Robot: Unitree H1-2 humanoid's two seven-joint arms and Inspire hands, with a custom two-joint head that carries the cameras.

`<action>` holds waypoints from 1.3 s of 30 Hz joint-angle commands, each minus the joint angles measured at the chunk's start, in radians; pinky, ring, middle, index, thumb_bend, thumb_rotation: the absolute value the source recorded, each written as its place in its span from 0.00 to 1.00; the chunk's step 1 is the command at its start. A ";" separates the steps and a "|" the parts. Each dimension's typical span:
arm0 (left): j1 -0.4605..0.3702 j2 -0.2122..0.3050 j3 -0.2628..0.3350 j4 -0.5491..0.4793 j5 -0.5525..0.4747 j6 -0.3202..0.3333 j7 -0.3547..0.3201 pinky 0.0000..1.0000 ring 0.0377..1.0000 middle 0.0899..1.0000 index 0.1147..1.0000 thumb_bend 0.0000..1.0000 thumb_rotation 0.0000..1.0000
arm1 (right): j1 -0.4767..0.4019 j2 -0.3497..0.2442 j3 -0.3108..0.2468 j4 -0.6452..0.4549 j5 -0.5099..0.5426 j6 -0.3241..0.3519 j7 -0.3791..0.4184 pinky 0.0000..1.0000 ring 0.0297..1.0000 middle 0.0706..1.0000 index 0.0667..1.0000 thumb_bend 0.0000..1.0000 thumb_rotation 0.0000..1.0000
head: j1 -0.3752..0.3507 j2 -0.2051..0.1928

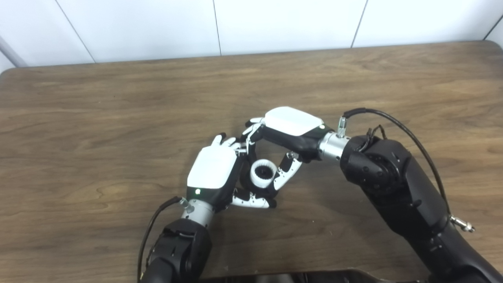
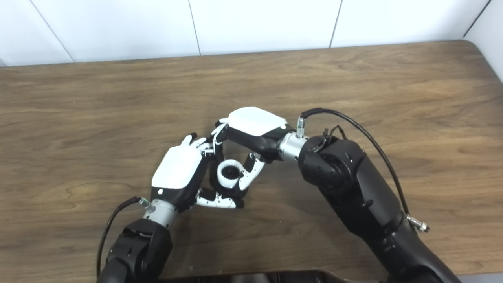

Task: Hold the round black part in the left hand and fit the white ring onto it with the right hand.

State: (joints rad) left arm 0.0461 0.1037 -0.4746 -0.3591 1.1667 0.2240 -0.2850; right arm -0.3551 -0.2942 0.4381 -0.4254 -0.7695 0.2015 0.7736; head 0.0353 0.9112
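Observation:
The two hands meet near the middle of the wooden table (image 1: 118, 102). My left hand (image 1: 214, 173) is curled around the round black part (image 1: 246, 181), of which only a dark edge shows past its palm. A white ring (image 1: 263, 173) with a toothed dark centre sits against that part, facing up. My right hand (image 1: 289, 127) reaches in from the right, its fingers (image 1: 287, 173) closed on the ring's rim from the right and from above. The black part's shape is mostly hidden by both hands.
A black cable (image 1: 397, 125) loops above the right forearm (image 1: 397, 184). A dark edge of the robot's body (image 1: 298, 277) shows at the bottom. White wall panels (image 1: 275, 23) stand behind the table's far edge.

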 commanded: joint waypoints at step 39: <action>0.006 -0.010 -0.007 0.025 0.004 0.000 -0.031 0.99 0.89 0.78 0.42 0.52 0.05 | -0.023 -0.015 -0.004 -0.037 0.002 -0.024 -0.011 0.87 0.92 0.82 0.61 0.93 0.24 | -0.001 0.005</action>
State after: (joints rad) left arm 0.0452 0.0944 -0.4723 -0.3567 1.1713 0.2248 -0.2880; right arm -0.3498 -0.3051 0.4405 -0.4258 -0.7694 0.1915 0.7730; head 0.0337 0.9143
